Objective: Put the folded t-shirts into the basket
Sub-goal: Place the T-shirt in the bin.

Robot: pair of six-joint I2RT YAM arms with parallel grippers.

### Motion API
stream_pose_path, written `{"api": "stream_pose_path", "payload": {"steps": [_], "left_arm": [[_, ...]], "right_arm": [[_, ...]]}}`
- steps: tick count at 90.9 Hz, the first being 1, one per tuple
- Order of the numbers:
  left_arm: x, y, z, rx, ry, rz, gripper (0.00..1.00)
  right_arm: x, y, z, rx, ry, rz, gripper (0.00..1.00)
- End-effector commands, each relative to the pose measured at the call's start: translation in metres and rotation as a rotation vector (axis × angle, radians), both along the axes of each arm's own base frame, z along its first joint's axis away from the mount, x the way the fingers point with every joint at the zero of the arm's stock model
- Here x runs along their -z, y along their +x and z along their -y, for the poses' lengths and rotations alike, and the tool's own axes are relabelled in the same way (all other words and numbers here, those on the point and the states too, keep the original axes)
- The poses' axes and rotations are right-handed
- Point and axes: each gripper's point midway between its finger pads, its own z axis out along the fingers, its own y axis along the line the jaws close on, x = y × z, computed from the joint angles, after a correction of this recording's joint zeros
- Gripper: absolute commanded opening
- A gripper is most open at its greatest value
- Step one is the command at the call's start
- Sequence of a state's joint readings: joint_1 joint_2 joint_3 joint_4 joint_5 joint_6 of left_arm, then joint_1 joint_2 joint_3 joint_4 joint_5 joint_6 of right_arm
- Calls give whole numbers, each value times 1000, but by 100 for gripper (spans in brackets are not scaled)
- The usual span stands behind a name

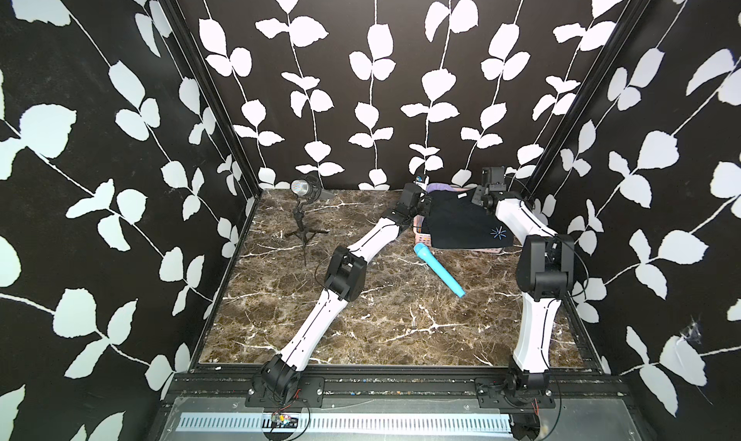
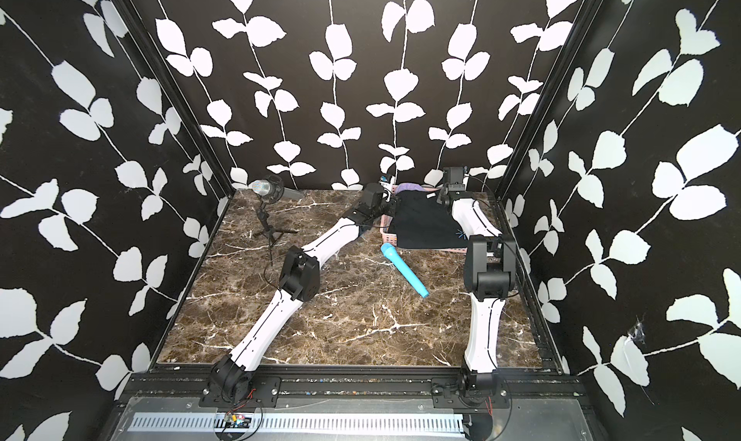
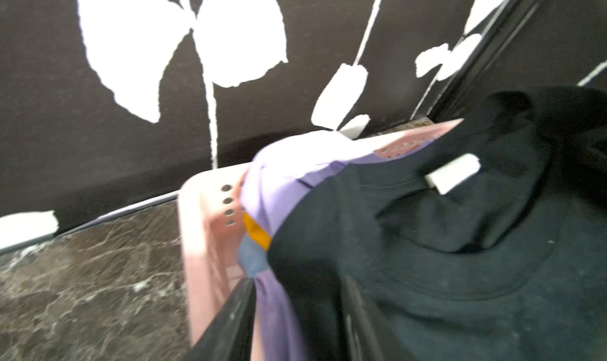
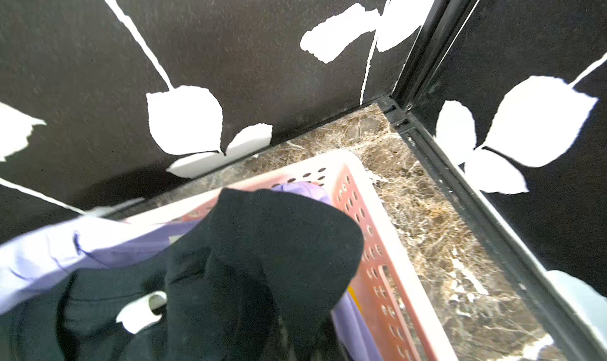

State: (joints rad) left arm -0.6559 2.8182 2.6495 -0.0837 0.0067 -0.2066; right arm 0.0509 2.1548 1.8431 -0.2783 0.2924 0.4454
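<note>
Black t-shirt (image 1: pixel 461 222) spread at a slant over the pale pink basket (image 1: pixel 423 240), upper right of the surface in both top views. Blue starburst print at its lower right corner, white neck tag (image 3: pixel 453 173) by the collar. Beneath it, inside the basket: lilac t-shirt (image 1: pixel 439 187) bulging at the far rim. In the left wrist view, slivers of mustard-yellow t-shirt (image 3: pixel 256 233) and light blue t-shirt (image 3: pixel 251 260) against the perforated wall.

Left tool (image 1: pixel 426 203) at the black shirt's left edge, fingers (image 3: pixel 236 310) apart, with lilac and black cloth in the gap; picture blurred. Right tool (image 1: pixel 476 200) at the shirt's upper right corner, closed, with its fingers hidden and black cloth humped up into it.

Surface (image 1: pixel 381 318) of brown marble with white veins. Shut in at the back and both sides by black walls (image 1: pixel 361 78) printed with white leaf vines. Black frame rail (image 1: pixel 401 383) along the lower edge.

Narrow strip of marble between basket and back wall, a wider one between basket and right-hand rail, both plain in the right wrist view. Blue toy microphone (image 1: pixel 439 270) lying slantwise just below the basket's lower left corner; touching or not, cannot tell. Silver-headed microphone on a small tripod (image 1: pixel 304 202) at the surface's upper left, well apart from the basket. Broad open marble across the lower middle of the frame, between the two white arms, down to the front rail.
</note>
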Motion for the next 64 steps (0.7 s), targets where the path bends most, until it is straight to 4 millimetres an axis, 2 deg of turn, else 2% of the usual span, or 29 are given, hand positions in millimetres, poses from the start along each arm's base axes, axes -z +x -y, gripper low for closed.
{"api": "stream_pose_path", "payload": {"steps": [1,10,40,57,60,64], "left_arm": [[-39,-1,-9,-7,-2,39,48],[-47,-4,-11,-1,7,40,49],[-48,-11,-15,6,32,15,50],[-41,-14,-19,6,60,-4,51],[-56,-16,-20,8,51,11,51],[-58,-17,-21,8,51,12,51]], "right_arm": [[-13,17,4,53,94,90,0],[-6,22,6,71,131,88,0],[3,37,6,135,321,136,0],[4,42,8,186,445,181,0],[4,43,8,194,464,189,0],[4,44,8,202,486,199,0]]}}
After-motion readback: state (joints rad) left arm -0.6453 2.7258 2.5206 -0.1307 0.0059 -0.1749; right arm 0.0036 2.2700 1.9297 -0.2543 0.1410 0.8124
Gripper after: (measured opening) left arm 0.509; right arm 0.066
